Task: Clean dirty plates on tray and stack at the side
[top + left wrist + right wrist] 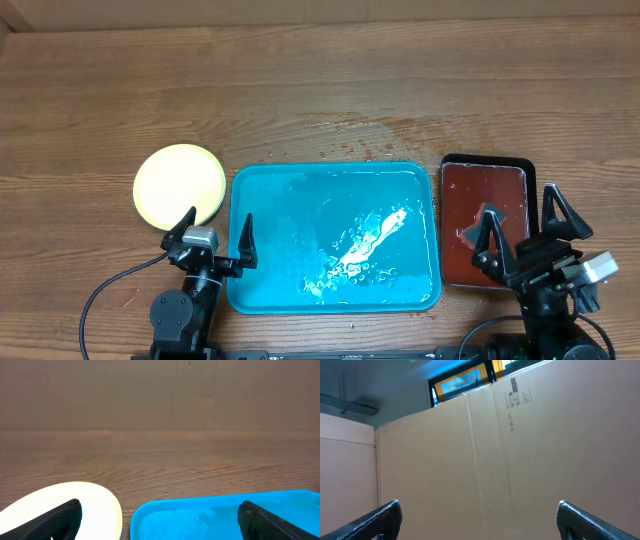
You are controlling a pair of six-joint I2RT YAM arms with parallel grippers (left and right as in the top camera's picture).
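A pale yellow-green plate [180,184] lies on the table left of the turquoise tray [250,180]; whether other plates lie under it I cannot tell. The tray holds only wet streaks and no plate. My left gripper [212,233] is open and empty at the tray's front left corner, one finger over the plate's edge, one over the tray. In the left wrist view the plate [85,505] and the tray [200,515] lie between my open fingers [160,520]. My right gripper [520,222] is open and empty over the dark red tray; its wrist view [480,517] shows a cardboard wall with the ceiling and a window above it.
A smaller dark red, black-rimmed tray [486,190] lies right of the turquoise tray. Water drops and a wet patch [370,135] mark the wood behind the tray. A cardboard wall [160,395] stands at the table's far edge.
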